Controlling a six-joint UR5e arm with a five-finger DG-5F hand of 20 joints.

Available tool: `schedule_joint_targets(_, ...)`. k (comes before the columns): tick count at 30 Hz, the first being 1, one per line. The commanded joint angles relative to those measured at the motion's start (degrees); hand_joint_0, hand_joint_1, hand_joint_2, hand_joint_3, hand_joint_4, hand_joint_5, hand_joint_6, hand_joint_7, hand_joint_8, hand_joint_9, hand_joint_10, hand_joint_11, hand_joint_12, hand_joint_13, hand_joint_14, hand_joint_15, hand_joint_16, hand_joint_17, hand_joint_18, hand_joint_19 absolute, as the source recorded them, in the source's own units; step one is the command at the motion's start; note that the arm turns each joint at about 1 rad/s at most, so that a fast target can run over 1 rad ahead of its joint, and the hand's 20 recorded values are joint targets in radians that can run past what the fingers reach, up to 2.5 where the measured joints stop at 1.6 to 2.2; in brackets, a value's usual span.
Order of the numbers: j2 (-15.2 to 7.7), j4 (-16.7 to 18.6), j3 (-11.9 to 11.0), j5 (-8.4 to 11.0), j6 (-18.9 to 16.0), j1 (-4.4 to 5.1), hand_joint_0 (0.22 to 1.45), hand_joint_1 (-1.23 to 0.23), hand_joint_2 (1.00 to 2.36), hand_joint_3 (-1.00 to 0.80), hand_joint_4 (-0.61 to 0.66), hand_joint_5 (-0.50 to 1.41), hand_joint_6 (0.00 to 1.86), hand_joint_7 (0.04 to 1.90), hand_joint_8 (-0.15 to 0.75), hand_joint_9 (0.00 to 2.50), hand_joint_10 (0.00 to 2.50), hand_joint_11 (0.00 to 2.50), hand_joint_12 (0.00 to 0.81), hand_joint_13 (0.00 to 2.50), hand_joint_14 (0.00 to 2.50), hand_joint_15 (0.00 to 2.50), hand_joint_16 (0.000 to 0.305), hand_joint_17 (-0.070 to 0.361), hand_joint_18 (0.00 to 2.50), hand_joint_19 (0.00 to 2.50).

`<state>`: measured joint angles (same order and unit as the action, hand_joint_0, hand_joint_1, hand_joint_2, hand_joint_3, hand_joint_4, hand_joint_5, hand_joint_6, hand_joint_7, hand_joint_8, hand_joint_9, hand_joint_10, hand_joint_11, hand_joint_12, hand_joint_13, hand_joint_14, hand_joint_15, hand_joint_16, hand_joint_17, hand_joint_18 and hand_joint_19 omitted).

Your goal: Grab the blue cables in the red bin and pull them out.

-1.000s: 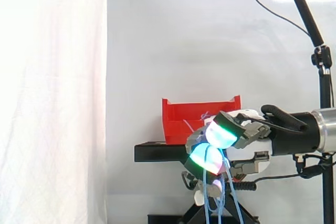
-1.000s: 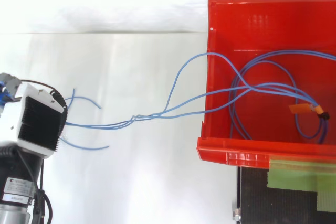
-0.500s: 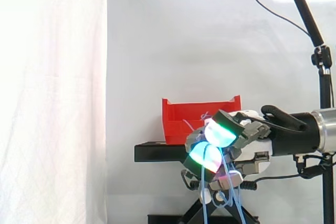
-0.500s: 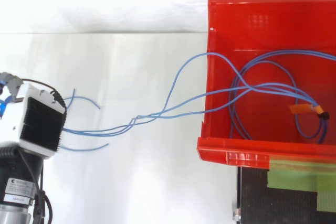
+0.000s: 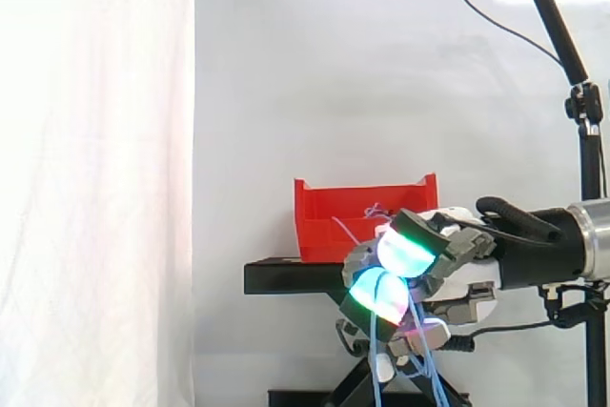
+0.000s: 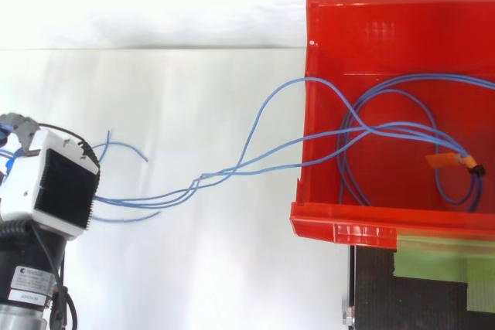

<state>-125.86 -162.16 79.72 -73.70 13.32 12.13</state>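
The red bin (image 6: 348, 223) is glossy plastic, the blue cables (image 6: 203, 178) smooth, the curtain (image 5: 95, 188) white cloth.

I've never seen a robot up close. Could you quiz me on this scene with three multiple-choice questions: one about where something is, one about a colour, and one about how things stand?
1. Where is the orange tag?
A. inside the red bin
B. draped over the bin's wall
C. on the white surface outside

2. What colour is the tape on the black stand?
A. red
B. green
C. blue

3. How do the blue cables lie?
A. all coiled inside the bin
B. all pulled out
C. loops in the bin, strands running over its wall to the robot hand

Answers:
1 A: the tag sits on a cable loop in the bin.
2 B: green strips lie beside the bin's edge.
3 C: the top view shows both, and the side view shows fingers curled on the strands.
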Motion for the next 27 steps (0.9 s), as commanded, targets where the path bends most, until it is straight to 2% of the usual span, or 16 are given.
schedule_joint_targets(1,0.0,-0.17,0.0,-0.04,-0.1,0.0,0.93,-0.85,1.0,-1.0,-0.16,0.73,0.85,0.58,0.128,0.95,1.91,1.36,0.231,1.4,0.01,1.64,0.039,0.087,0.81,0.67)
schedule_joint_targets(4,0.0,-0.17,0.0,-0.04,-0.1,0.0,0.94,-0.85,1.0,-1.0,-0.16,0.73,0.85,0.56,0.129,0.95,2.14,1.34,0.231,1.46,0.06,1.73,0.038,0.086,0.85,0.7)
schedule_joint_targets(8,0.0,-0.17,0.0,-0.04,-0.1,0.0,0.94,-0.85,1.0,-1.0,-0.16,0.73,0.84,0.57,0.131,0.93,2.47,1.33,0.232,1.4,0.76,1.53,0.038,0.086,0.95,0.83)
schedule_joint_targets(10,0.0,-0.26,0.0,-0.04,-0.1,0.09,0.94,-0.85,1.0,-1.0,-0.16,0.73,0.83,0.57,0.132,0.91,2.5,1.32,0.231,1.36,1.31,1.32,0.037,0.084,1.04,0.97)
schedule_joint_targets(11,0.0,-0.35,0.09,-0.04,-0.1,0.0,0.94,-0.85,1.0,-1.0,-0.16,0.73,0.83,0.57,0.131,0.91,2.5,1.29,0.229,1.35,1.34,1.32,0.037,0.083,1.04,0.99)
schedule_joint_targets(13,0.0,-0.61,0.0,-0.04,-0.1,0.0,0.94,-0.85,1.0,-1.0,-0.15,0.73,0.83,0.57,0.14,0.91,2.5,1.33,0.233,1.31,1.57,1.26,0.036,0.081,1.09,1.06)
schedule_joint_targets(22,0.0,-1.67,0.0,0.05,-0.18,0.0,0.94,-0.87,1.0,-1.0,-0.13,0.74,0.72,0.59,0.143,0.87,2.5,1.28,0.242,1.24,1.75,1.25,0.036,0.081,1.1,1.11)
schedule_joint_targets(25,0.0,-1.75,0.0,-0.04,-0.18,0.0,0.95,-0.89,1.0,-1.0,-0.13,0.71,0.76,0.58,0.142,0.85,2.5,1.27,0.237,1.23,1.74,1.25,0.037,0.082,1.09,1.11)
schedule_joint_targets(27,0.0,-1.84,0.0,-0.04,-0.18,0.0,0.95,-0.9,1.0,-1.0,-0.12,0.66,0.87,0.51,0.145,0.82,2.5,1.25,0.243,1.22,1.74,1.25,0.037,0.084,1.09,1.1)
